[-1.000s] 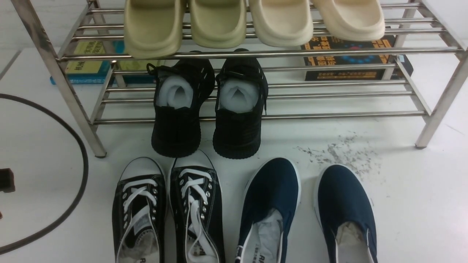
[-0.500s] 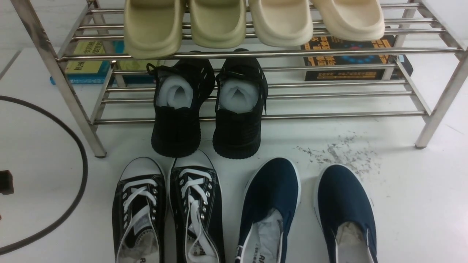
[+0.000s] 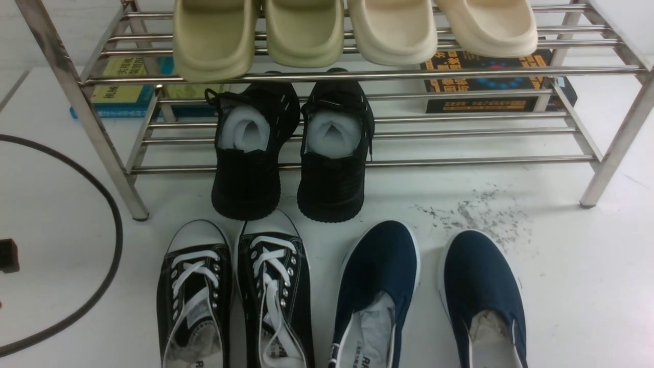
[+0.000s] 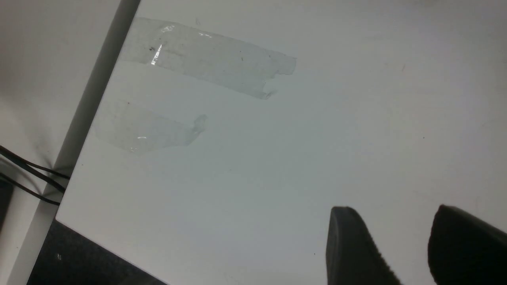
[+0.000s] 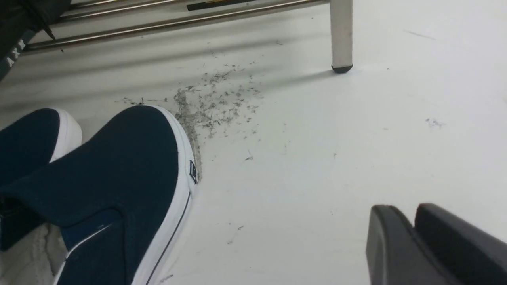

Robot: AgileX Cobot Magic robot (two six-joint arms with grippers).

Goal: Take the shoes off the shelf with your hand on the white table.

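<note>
The black canvas sneakers with white laces point(image 3: 232, 291) stand side by side on the white table point(image 3: 587, 286), in front of the steel shelf point(image 3: 460, 74), toes toward it. My left gripper point(image 4: 394, 208) is open and empty over bare table near a corner with tape patches. My right gripper point(image 5: 404, 206) is slightly open and empty, low over the table to the right of the right navy slip-on point(image 5: 119, 190). In the front view neither gripper's jaws show; only a dark part point(image 3: 8, 255) at the left edge.
All-black knit shoes point(image 3: 291, 153) hang half off the lower tier, heels to the front. Navy slip-ons point(image 3: 429, 296) stand right of the sneakers. Beige slippers point(image 3: 352, 30) fill the upper tier. Books point(image 3: 127, 92) lie behind. A black cable point(image 3: 115, 225) curves at the left. Scuff specks point(image 3: 475, 214).
The dark part at the front view's left edge has slipped slightly lower. Shoes and shelf have not moved.
</note>
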